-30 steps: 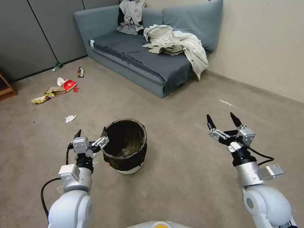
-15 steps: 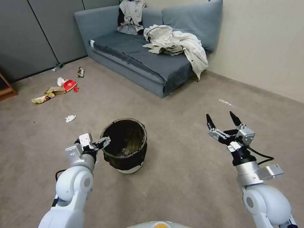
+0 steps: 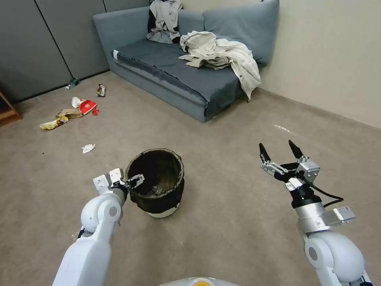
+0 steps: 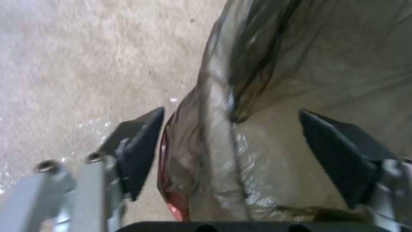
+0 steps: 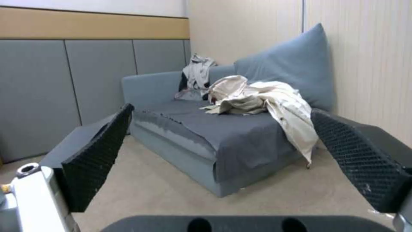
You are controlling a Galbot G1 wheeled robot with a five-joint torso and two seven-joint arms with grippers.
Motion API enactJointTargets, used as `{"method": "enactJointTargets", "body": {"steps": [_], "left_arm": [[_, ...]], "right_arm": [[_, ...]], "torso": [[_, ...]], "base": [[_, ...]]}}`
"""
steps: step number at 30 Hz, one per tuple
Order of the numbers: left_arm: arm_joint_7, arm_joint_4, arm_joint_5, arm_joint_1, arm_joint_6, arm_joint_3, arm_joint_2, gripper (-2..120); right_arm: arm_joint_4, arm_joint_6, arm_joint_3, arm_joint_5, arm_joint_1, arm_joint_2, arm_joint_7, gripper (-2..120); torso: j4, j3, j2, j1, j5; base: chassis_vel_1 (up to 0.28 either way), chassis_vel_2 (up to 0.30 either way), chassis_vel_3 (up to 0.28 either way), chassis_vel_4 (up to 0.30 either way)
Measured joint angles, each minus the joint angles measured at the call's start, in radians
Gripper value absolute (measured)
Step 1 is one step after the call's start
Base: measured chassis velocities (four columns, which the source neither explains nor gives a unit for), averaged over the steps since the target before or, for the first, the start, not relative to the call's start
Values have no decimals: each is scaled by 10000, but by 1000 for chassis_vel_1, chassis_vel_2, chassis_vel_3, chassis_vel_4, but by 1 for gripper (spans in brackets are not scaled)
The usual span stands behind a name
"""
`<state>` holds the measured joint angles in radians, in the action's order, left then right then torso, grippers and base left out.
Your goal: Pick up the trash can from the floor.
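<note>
Head view | trash can point(image 3: 158, 182) upright on floor point(image 3: 222, 222) | left pincer point(image 3: 133, 182) released astride rim | right pincer point(image 3: 279, 152) released

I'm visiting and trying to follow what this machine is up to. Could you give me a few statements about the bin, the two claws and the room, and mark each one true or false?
1. The trash can stands upright on the floor. True.
2. The left gripper has its fingers open astride the can's rim. True.
3. The right gripper is clamped on the can. False: it is open, off to the can's right, holding nothing.
4. Litter lies on the carpet near the grey wall. True.
5. The sofa is bare. False: pale clothes lie on it.
</note>
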<state>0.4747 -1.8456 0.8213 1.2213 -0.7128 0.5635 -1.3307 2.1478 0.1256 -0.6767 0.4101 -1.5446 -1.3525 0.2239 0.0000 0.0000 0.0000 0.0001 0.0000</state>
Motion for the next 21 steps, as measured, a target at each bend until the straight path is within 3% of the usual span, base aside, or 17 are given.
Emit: {"method": "enactJointTargets", "body": {"steps": [7, 14, 18, 21], "left_arm": [[32, 347, 111, -153, -27, -40, -18, 47], [32, 321, 100, -120, -11, -28, -52, 25], [87, 272, 61, -82, 41, -13, -82, 6], [99, 220, 56, -71, 50, -18, -95, 2]], "right_arm": [[-47, 3, -9, -8, 27, -3, 0, 100], [-100, 28, -4, -8, 34, 2, 8, 100], [-129, 47, 13, -8, 56, 7, 23, 100], [-134, 48, 17, -9, 66, 17, 26, 100]], "torso": [[2, -2, 1, -1, 7], [0, -1, 1, -1, 1], [1, -1, 0, -1, -2], [-2, -1, 1, 0, -3]], "base": [[0, 0, 0, 0], [0, 0, 0, 0], [0, 0, 0, 0], [0, 0, 0, 0]]}}
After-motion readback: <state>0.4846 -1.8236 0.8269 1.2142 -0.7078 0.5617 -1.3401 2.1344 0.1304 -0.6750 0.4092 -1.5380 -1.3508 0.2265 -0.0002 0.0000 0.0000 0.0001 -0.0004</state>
